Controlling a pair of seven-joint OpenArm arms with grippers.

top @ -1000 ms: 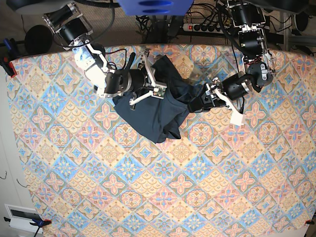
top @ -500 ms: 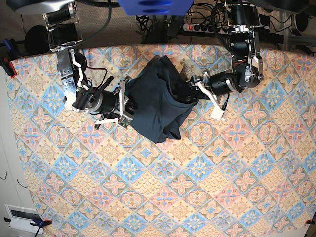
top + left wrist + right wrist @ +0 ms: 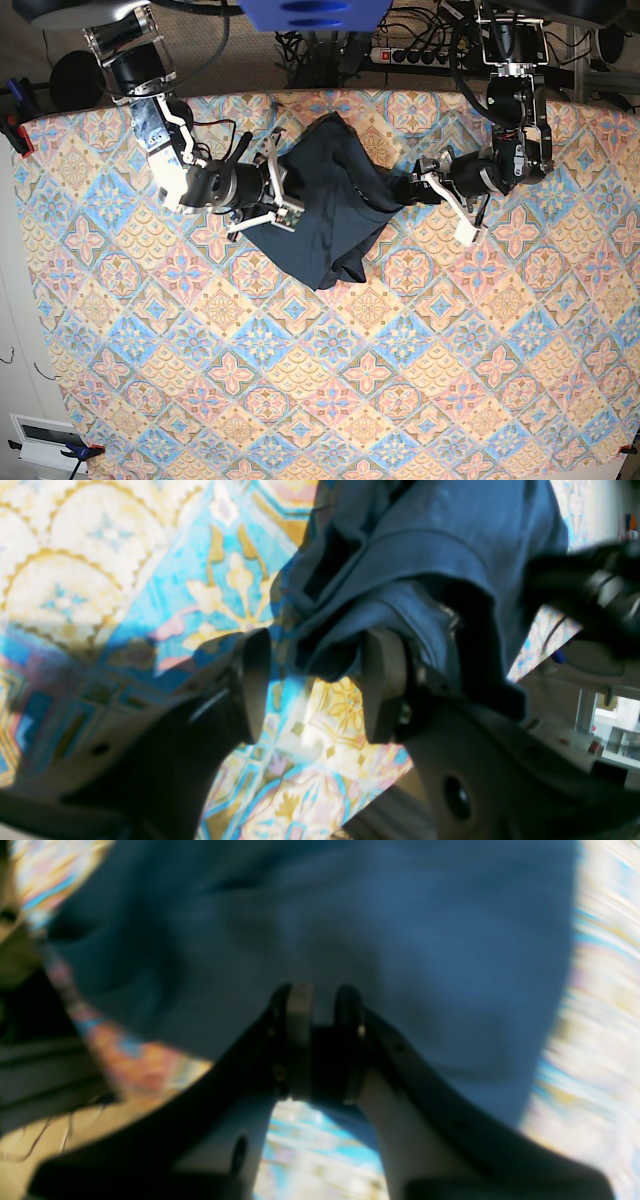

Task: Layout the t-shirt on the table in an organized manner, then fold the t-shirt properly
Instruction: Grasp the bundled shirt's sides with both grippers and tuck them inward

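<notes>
The dark navy t-shirt (image 3: 325, 205) lies bunched on the patterned table (image 3: 350, 380) near its far edge. My right gripper (image 3: 275, 190) is at the shirt's left edge in the base view. In the right wrist view it (image 3: 322, 1005) is shut, with the blue cloth (image 3: 400, 940) below its empty fingers. My left gripper (image 3: 413, 188) is at the shirt's right tip. In the left wrist view it (image 3: 315, 680) stands open just above the tabletop (image 3: 75, 555). A fold of the shirt (image 3: 425, 555) hangs into the top of the gap and touches one finger (image 3: 382, 685).
A power strip and cables (image 3: 420, 55) lie on the floor behind the table's far edge. A red clamp (image 3: 15, 135) grips the table's left edge. A white box (image 3: 40, 440) sits beyond the near left corner.
My right gripper swung left and then back right. My left gripper shifted slightly right. The shirt lies nearly as it did before.
</notes>
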